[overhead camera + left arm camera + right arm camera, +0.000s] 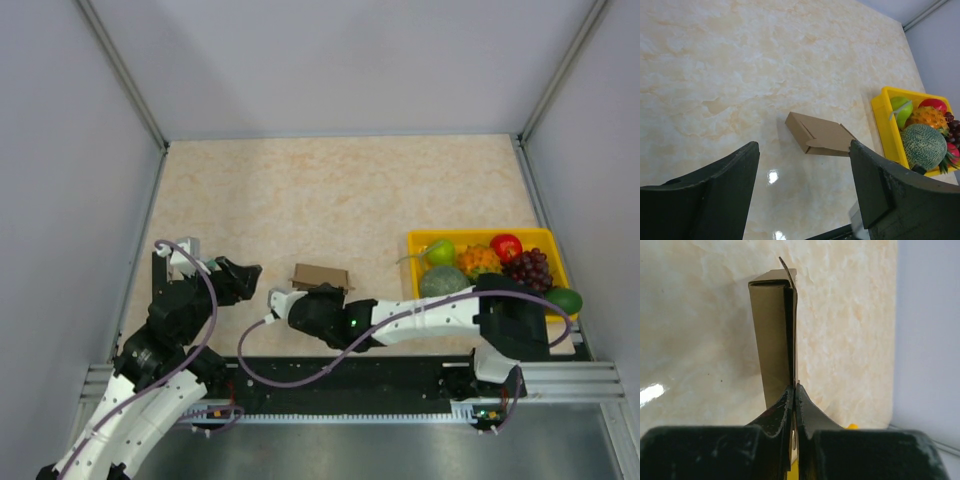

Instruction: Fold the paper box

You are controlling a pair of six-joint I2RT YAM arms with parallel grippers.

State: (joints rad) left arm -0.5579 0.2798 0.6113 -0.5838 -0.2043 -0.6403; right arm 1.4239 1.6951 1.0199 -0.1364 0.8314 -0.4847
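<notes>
The right gripper [794, 390] is pinching 1 thin flap of the paper box [771, 335]; the left gripper [243, 272] is hovering wide open nearby and should be bracing the body.

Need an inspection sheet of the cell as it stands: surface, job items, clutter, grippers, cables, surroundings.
Surface: beige marbled tabletop, with glare spots near the arms.
Job's things: paper box, brown, partly folded, lying near the near edge between the two arms.
Clutter: yellow tray holding fruit at the right, apart from the box.
Grippers: right gripper shut on a thin wall of the box; left gripper open, left of the box, not touching it.
Cables: purple-grey cables loop along both arms, off the box.
Surroundings: grey walls on three sides; metal rails along the table edges.
</notes>
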